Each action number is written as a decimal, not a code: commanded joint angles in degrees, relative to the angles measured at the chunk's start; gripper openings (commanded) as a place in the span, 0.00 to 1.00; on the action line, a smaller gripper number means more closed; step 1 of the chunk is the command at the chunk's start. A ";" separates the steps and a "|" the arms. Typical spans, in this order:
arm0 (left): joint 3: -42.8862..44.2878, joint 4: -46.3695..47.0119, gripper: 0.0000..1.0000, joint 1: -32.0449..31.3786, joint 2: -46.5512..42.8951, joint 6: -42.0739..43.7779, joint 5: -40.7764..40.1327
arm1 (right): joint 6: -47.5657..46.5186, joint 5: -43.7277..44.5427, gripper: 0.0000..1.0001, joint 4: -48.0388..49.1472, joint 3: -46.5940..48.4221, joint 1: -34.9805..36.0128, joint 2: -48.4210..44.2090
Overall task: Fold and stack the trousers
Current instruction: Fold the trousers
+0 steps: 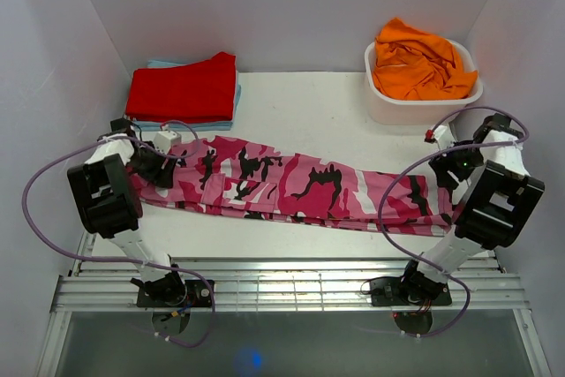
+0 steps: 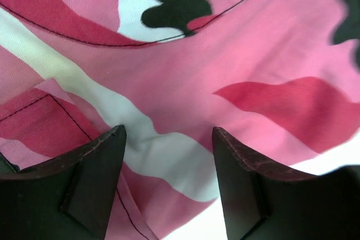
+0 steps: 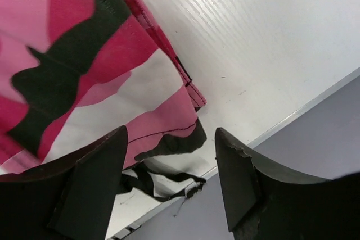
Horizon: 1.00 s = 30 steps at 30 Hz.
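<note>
While both hands stood wide with nothing between the fingers, the left hand (image 2: 169,132) hung over the waist end of the trousers (image 1: 291,184) at the left of the overhead frame. The right hand (image 3: 171,132) hung over the hem at the right. The trousers lay stretched lengthwise across the middle of the surface (image 1: 309,108).

For a clean fold, each hand should probably pinch all layers near an edge and lift evenly.

Only the right wrist view showed loose black threads (image 3: 163,186) at the hem. Only the overhead view showed the red garment (image 1: 184,87) at upper left and the orange garment (image 1: 415,64) in its tub (image 1: 415,112) at upper right.
</note>
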 commanded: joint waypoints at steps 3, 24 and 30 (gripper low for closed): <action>7.63 -10.15 0.75 0.27 -4.67 -4.07 11.56 | -7.86 -7.36 0.56 -18.27 5.55 0.54 -8.87; 1.40 -8.58 0.75 -0.96 -6.34 -8.47 9.74 | -16.39 11.17 0.08 -9.05 -31.88 2.30 -26.71; 0.43 -7.78 0.76 -0.87 -6.26 -9.08 10.17 | -19.56 16.10 0.38 -2.92 -34.79 1.87 -32.69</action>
